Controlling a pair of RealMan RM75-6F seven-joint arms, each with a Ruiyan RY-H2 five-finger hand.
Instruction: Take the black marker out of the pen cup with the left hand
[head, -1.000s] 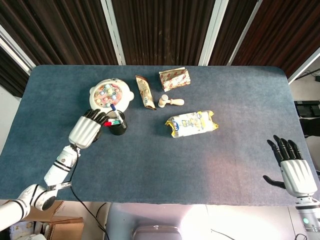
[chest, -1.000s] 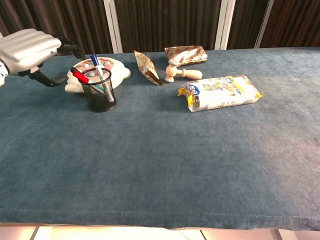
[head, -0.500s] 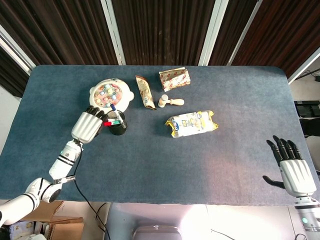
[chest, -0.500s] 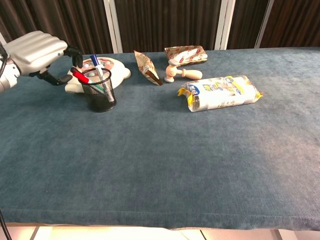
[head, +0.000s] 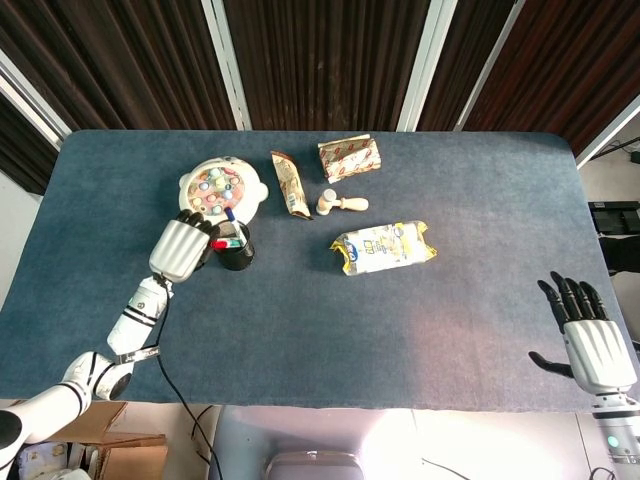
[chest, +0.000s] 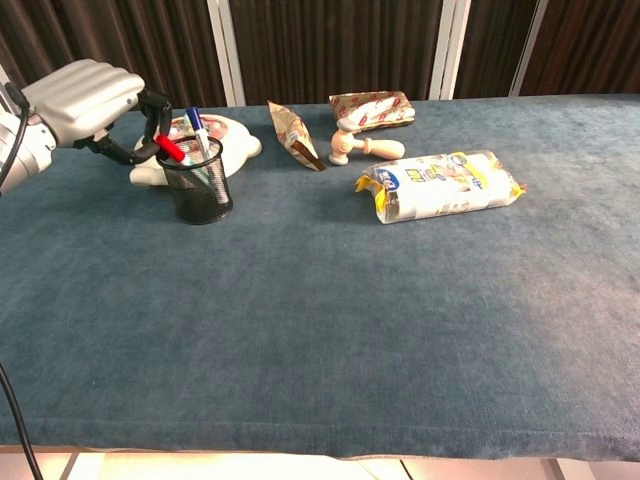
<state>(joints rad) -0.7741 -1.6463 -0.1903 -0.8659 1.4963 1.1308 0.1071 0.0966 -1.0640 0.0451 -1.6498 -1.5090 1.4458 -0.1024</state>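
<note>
A black mesh pen cup stands left of the table's middle. A red-capped marker and a blue-capped marker stick out of it. I cannot pick out a black marker among them. My left hand hovers at the cup's left side, its dark fingertips curved down over the rim next to the red cap, with nothing visibly gripped. My right hand hangs at the near right table edge with fingers spread and empty; the chest view does not show it.
A white round toy board lies just behind the cup. Further right are a narrow snack packet, a patterned pack, a wooden piece and a yellow-white bag.
My left hand has moved right toward the cup, bringing its fingertips over the rim by the red marker, which has shifted a little. The right hand has barely moved.
</note>
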